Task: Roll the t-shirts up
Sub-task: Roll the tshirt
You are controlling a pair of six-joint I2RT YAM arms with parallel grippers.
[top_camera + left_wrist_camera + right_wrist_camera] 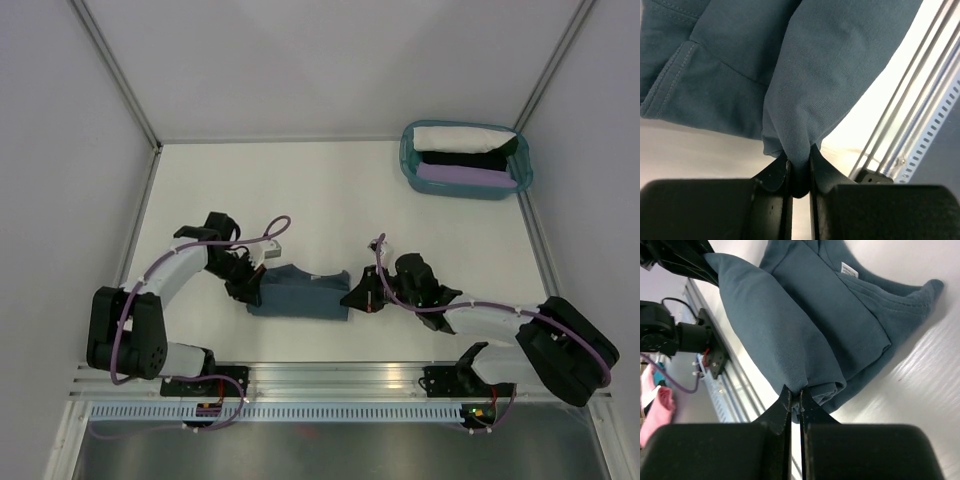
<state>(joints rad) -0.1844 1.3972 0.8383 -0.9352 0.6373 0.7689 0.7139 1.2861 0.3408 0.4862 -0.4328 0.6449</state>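
Note:
A slate-blue t-shirt lies folded into a narrow band on the white table, between the two arms. My left gripper is at its left end, shut on a pinch of the fabric. My right gripper is at its right end, shut on a fold of the same shirt. The white neck label and collar show in the right wrist view. The near layer is lifted and stretched between both grippers.
A teal basket stands at the back right, holding white, black and lilac rolled garments. The aluminium rail runs along the near table edge. Grey walls enclose the left, back and right sides.

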